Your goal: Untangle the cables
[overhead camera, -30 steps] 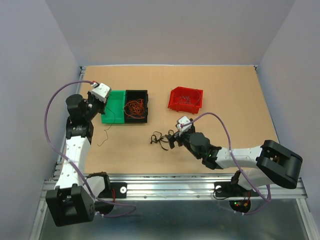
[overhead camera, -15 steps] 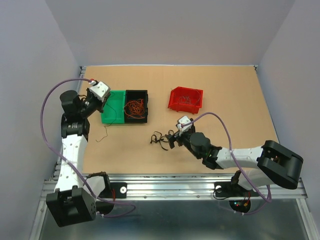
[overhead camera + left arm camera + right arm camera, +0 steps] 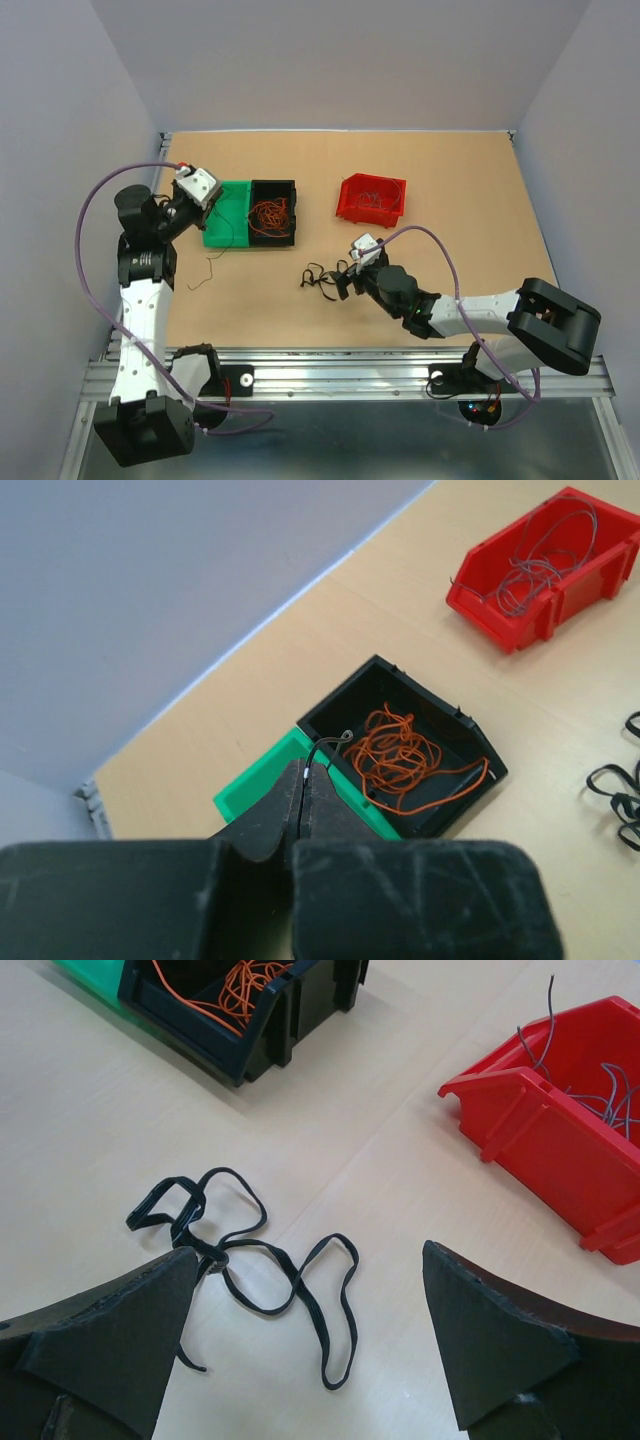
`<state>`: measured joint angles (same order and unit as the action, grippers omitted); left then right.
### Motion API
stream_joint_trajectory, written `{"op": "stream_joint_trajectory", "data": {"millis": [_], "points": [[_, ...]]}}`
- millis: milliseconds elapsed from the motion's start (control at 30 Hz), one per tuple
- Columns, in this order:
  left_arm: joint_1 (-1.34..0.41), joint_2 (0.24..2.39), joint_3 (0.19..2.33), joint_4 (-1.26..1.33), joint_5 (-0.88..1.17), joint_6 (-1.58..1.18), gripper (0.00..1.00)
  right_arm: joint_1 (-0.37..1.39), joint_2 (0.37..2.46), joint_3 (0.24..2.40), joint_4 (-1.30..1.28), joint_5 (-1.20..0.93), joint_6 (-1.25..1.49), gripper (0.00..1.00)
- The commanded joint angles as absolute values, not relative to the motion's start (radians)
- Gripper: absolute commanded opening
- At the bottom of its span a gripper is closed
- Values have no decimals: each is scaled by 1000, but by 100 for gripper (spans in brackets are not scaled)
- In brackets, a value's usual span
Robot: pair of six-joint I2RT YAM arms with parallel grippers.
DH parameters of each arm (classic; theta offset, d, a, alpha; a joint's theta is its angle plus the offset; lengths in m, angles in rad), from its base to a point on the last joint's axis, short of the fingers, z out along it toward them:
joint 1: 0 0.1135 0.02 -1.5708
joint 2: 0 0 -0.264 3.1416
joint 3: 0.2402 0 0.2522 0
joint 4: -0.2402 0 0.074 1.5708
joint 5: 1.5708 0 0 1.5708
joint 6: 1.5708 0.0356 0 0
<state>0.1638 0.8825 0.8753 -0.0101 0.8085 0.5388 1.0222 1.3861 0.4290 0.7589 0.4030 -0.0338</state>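
Where the left gripper (image 3: 301,780) clamps a thin wire (image 3: 325,742), its fingers (image 3: 262,820) hide the lower part. The right gripper (image 3: 310,1252) gapes over black cables (image 3: 216,1257).

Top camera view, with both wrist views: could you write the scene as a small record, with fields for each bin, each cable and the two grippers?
green bin: left of the black bin, touching it
black bin: holds the orange cable
red bin: stands apart, holds the grey cable
black cable: loose loops lying on the table
left gripper: shut on a thin dark wire, near the green bin
right gripper: open, its fingers above the table, near the black cable
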Motion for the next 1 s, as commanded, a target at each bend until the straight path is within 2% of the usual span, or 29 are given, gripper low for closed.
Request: {"op": "stream_joint_trajectory", "data": {"millis": [0,300,533,733,967], "points": [[167,958,934,-61,844,546,0,1026,1379,437,788,402,-32,99],[169,1222,1058,-78,788,540,0,1026,1377,437,788,399,-31,99],[170,1449,1285,-198,810,543,0,1026,1410,462,788,388,-31,99],[169,1670,1561,-321,864,496,0,1026,1443,488,788,380,-31,99],[169,1805,1637,-218,864,382,0,1026,1442,486,788,367,-31,99]]}}
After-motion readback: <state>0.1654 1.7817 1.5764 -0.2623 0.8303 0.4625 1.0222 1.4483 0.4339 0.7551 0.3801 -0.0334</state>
